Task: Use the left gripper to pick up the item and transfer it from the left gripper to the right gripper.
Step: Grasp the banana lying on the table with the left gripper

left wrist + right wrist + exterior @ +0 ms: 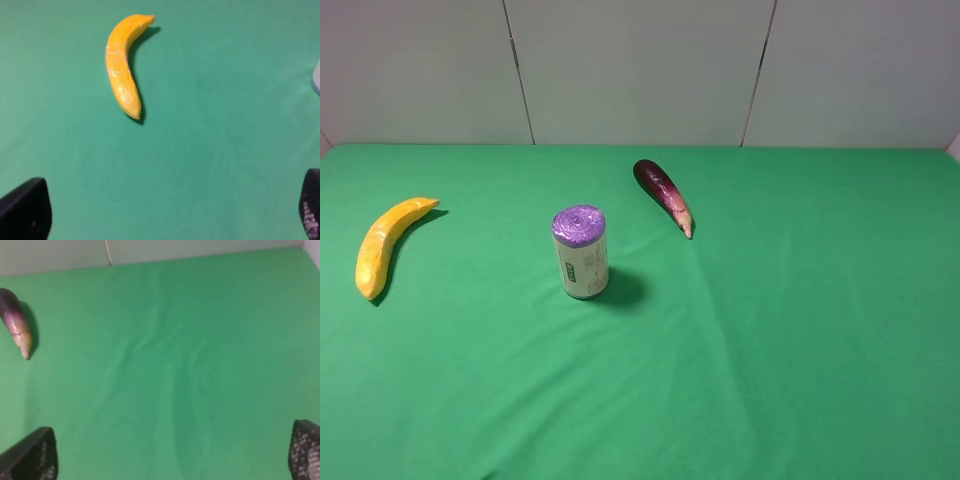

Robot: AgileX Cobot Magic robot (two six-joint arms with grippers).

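The yellow banana (385, 244) lies on the green cloth at the far left, curved, untouched. It also shows in the left wrist view (122, 62), well ahead of the fingertips. My left gripper (170, 212) is open and empty; only its two black fingertips (25, 210) show at the frame's lower corners. My right gripper (172, 452) is open and empty over bare cloth, its fingertips (32, 455) wide apart. Neither gripper shows in the exterior high view.
A purple-topped upright roll (580, 251) stands near the middle of the table. A dark purple eggplant (663, 193) lies behind it to the right; it also shows in the right wrist view (16, 322). A grey panelled wall (640, 70) closes the back.
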